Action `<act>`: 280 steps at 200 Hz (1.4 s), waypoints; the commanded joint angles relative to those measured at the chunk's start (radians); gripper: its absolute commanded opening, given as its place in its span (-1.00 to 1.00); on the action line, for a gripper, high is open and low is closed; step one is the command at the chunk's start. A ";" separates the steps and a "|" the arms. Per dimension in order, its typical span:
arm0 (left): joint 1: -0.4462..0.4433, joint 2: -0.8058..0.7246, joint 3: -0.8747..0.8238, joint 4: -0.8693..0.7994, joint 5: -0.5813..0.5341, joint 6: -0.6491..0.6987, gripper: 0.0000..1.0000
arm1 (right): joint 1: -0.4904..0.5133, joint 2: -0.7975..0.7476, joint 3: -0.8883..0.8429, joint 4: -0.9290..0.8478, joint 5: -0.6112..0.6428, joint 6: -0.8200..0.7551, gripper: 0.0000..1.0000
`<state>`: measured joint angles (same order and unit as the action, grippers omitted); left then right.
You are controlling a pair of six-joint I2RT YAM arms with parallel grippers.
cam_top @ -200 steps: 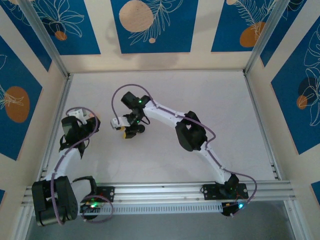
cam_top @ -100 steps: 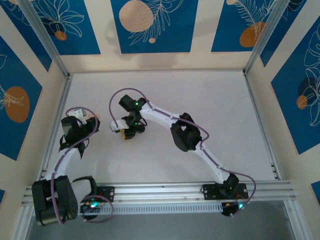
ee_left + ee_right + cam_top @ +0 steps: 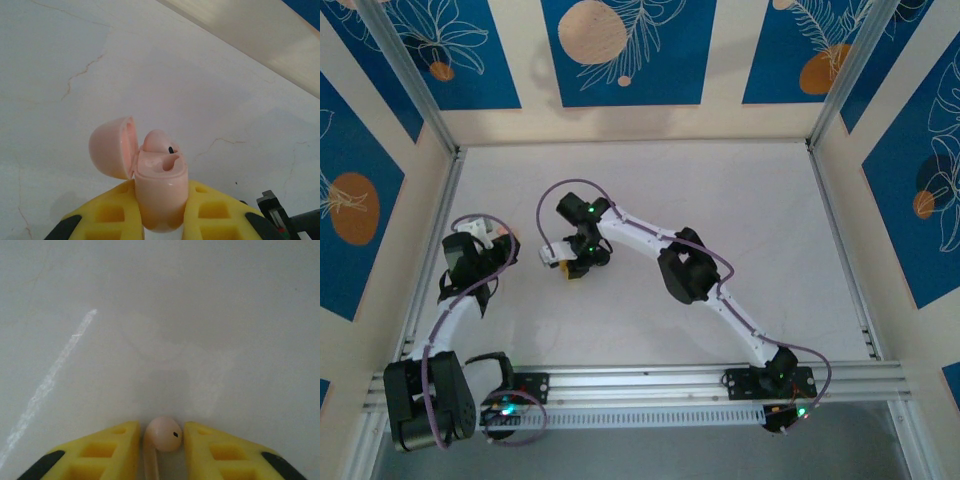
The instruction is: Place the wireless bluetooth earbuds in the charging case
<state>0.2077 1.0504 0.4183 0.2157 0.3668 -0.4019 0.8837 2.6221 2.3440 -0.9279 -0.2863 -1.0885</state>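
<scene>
The charging case [image 3: 160,197] here is pale pink and stands upright between the yellow fingers [image 3: 107,212] of my left gripper [image 3: 161,189], which is shut on it. Its lid [image 3: 109,147] hangs open to the left. One pink earbud [image 3: 156,140] sits in the far slot, and the near slot [image 3: 170,162] is empty. A second pink earbud [image 3: 163,434] lies on the white table, its stem pointing back toward the wrist. My right gripper [image 3: 161,429] is closing in on its round head, a finger close on each side. From above, the left gripper [image 3: 488,236] is at the table's left and the right gripper [image 3: 572,266] just right of it.
The white table [image 3: 720,200] is walled on three sides by cream and blue panels. An aluminium rail [image 3: 650,380] runs along the near edge. A pale streak [image 3: 50,385] crosses the table left of the right gripper. The side frame [image 3: 260,40] lies beyond the case.
My right arm has shifted slightly left and lower, and its jaws have narrowed around the earbud on the table. The left arm holds still with the case.
</scene>
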 commanded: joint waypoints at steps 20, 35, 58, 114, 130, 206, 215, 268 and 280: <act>0.019 -0.007 0.019 -0.014 0.023 0.018 -0.69 | 0.005 0.020 0.031 -0.083 0.009 0.028 -0.49; 0.019 -0.007 0.021 -0.019 0.027 0.021 -0.69 | 0.006 0.010 0.021 -0.102 0.016 0.043 -0.51; 0.019 -0.013 0.029 -0.029 0.043 0.031 -0.70 | 0.004 -0.039 -0.043 -0.097 0.021 0.082 -0.54; 0.012 -0.041 0.031 -0.039 0.072 0.041 -0.71 | -0.005 -0.258 -0.408 -0.010 0.070 0.192 -0.55; 0.002 -0.044 0.032 -0.038 0.084 0.041 -0.71 | -0.012 -0.334 -0.534 0.026 0.084 0.227 -0.55; -0.166 -0.021 0.064 -0.048 0.009 0.075 -0.73 | -0.126 -0.589 -0.965 0.072 0.172 0.369 -0.55; -0.189 -0.011 0.070 -0.049 -0.003 0.080 -0.73 | -0.138 -0.608 -0.995 0.074 0.183 0.386 -0.56; -0.295 0.053 0.113 -0.053 -0.055 0.108 -0.72 | -0.165 -0.702 -1.050 0.077 0.153 0.533 -0.21; -0.302 0.061 0.119 -0.059 -0.056 0.109 -0.72 | -0.173 -0.733 -1.034 0.072 0.142 0.598 -0.14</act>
<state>-0.0727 1.0966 0.4984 0.1631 0.3378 -0.3218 0.7246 1.9594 1.3033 -0.8299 -0.1318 -0.6281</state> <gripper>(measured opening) 0.158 0.407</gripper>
